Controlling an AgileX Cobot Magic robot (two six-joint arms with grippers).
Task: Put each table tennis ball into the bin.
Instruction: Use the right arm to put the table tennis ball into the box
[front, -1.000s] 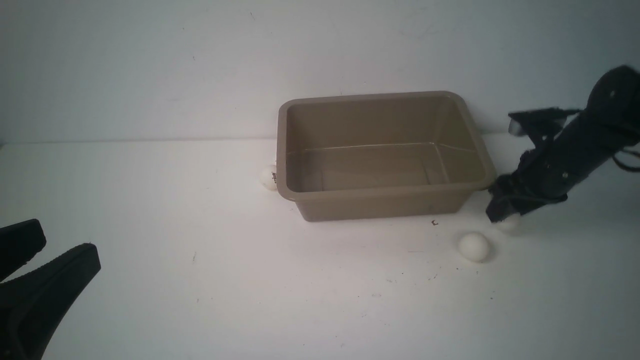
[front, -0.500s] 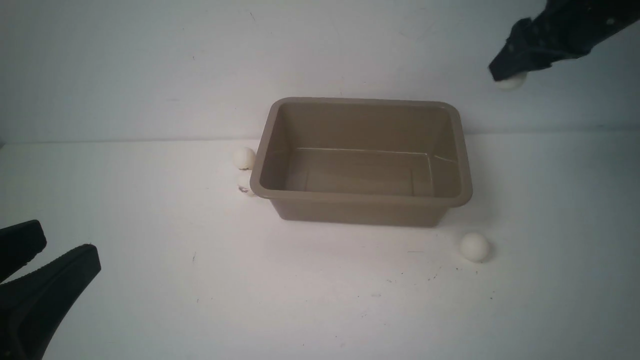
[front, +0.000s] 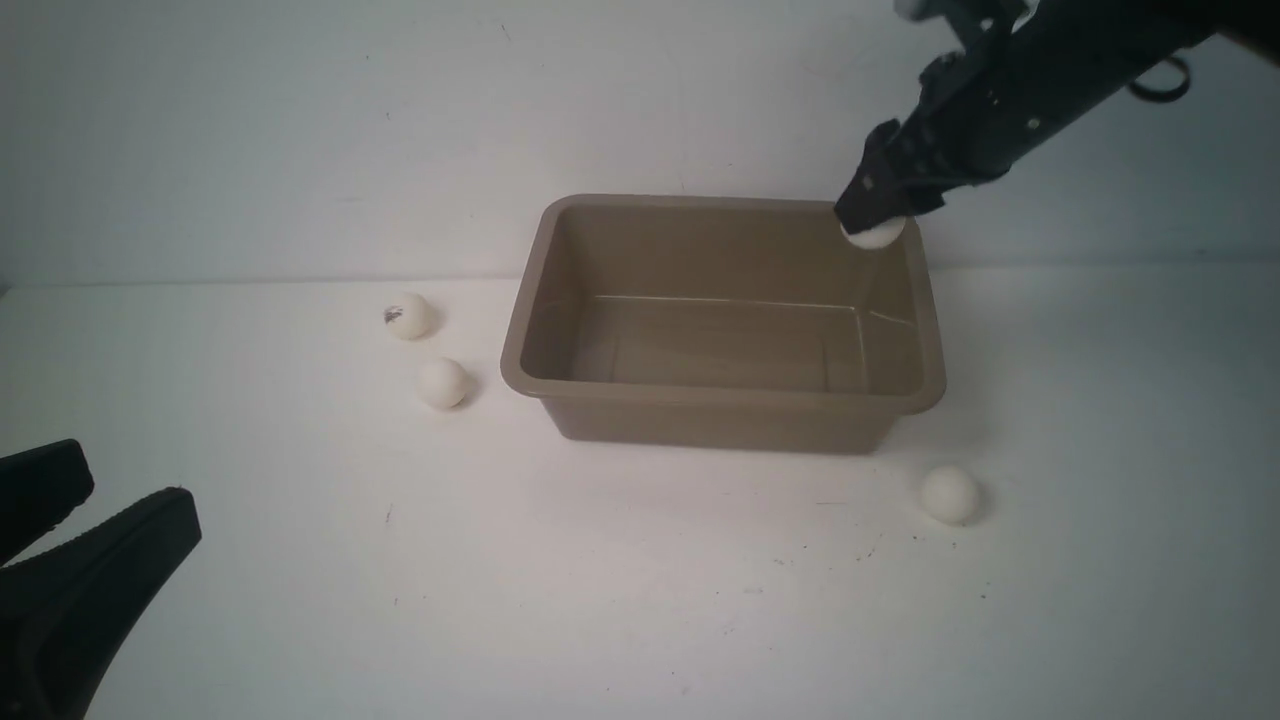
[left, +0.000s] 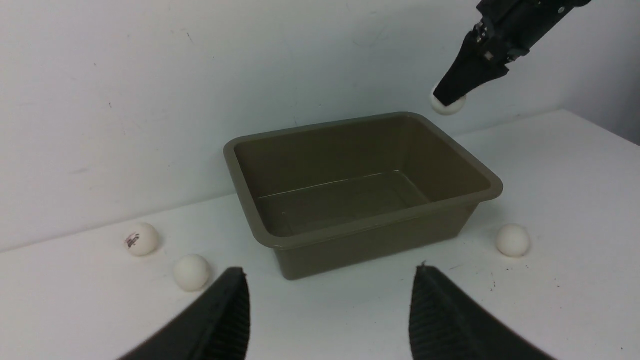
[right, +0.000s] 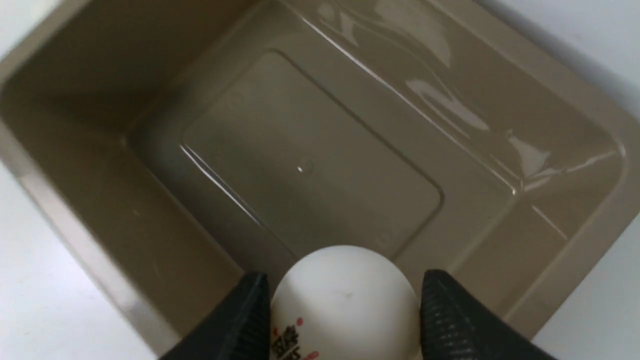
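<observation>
Front view has the right gripper (front: 872, 222) raised over the bin's (front: 720, 425) far right corner, its jaws pinching a held ball (front: 878, 236) between the tips. From the right wrist view the held ball (right: 345, 300) hangs over the bin's (right: 310, 165) floor but close to one wall. So the release looks best made after carrying it further toward the middle and lower inside. A light ball let go high and near a sloping wall could bounce out or clip the flared rim. Opening the jaws gently, without a sideways flick, should let it fall straight. The ball is a smooth, matte white sphere with dark and red print showing near the fingers, and it is far smaller than the bin, which holds nothing yet. Three more wait on the table (front: 640, 600): a logo ball (front: 409, 315) and a plain ball (front: 442, 383) near each other on the bin's left, and a lone ball (front: 949, 494) off its front right corner. The left gripper (front: 135, 492) is held high with jaws spread, holding nothing.
</observation>
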